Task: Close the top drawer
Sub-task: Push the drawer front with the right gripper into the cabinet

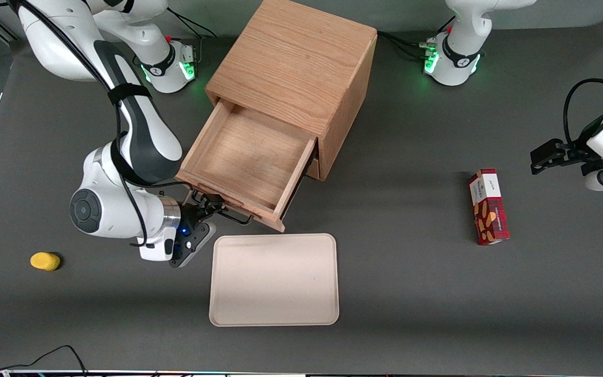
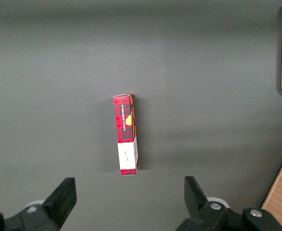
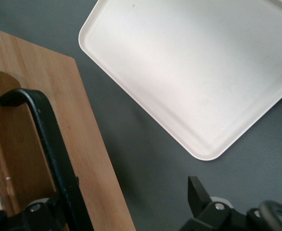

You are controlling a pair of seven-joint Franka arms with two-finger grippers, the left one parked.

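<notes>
The top drawer [image 1: 249, 157] of the light-oak cabinet [image 1: 296, 63] stands pulled far out toward the front camera, and its inside is bare. Its black bar handle [image 1: 234, 218] runs along the front panel. My gripper [image 1: 208, 208] is low at that front panel, at the handle's end toward the working arm's side. In the right wrist view the gripper [image 3: 129, 192] is open, with the front panel's edge [image 3: 83, 144] and the handle [image 3: 49, 139] between its spread fingers. One finger [image 3: 198, 191] stands clear over the table. The other is mostly hidden by the handle.
A cream tray [image 1: 274, 280] lies on the grey table just in front of the drawer, close to my gripper; it also shows in the right wrist view [image 3: 194, 72]. A yellow object [image 1: 45, 261] lies toward the working arm's end. A red box [image 1: 488, 206] lies toward the parked arm's end.
</notes>
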